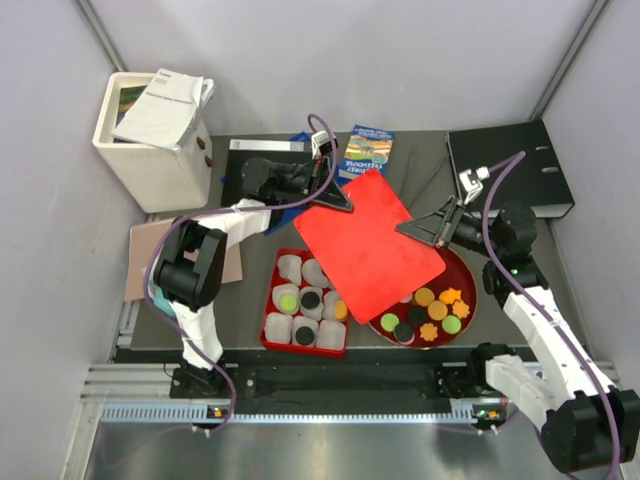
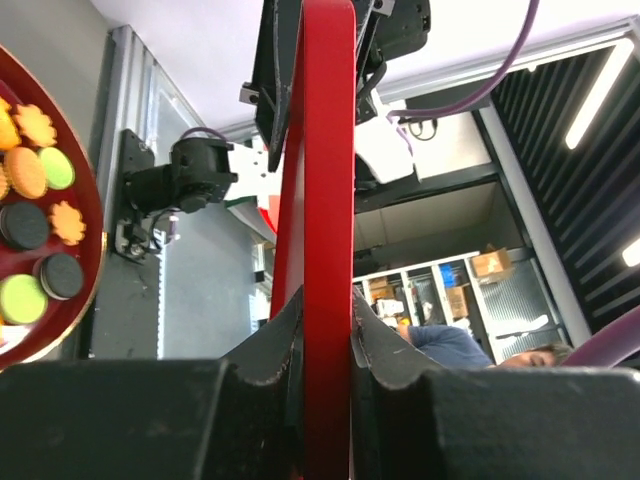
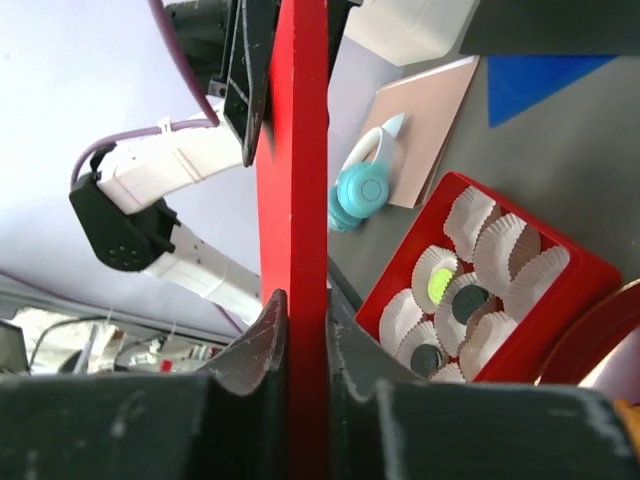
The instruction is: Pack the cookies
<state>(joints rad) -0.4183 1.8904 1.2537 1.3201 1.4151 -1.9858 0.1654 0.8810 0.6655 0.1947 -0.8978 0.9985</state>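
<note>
Most cookies (image 1: 432,312) lie on the round red plate (image 1: 475,290), and a few sit in paper cups (image 1: 290,268) inside the red box (image 1: 266,335) beside it. Above both, the left hand (image 1: 335,200) and right hand (image 1: 420,228) each clamp an edge of a flat red lid (image 1: 370,240).

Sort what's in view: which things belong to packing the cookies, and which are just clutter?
Job: cookies, red plate, red box, paper liners, red lid.
Clutter: white bin, black binder, booklet, brown board.

You get bright, even light from above; ceiling strips (image 2: 598,95) glare in your left wrist view, foreground soft.
</note>
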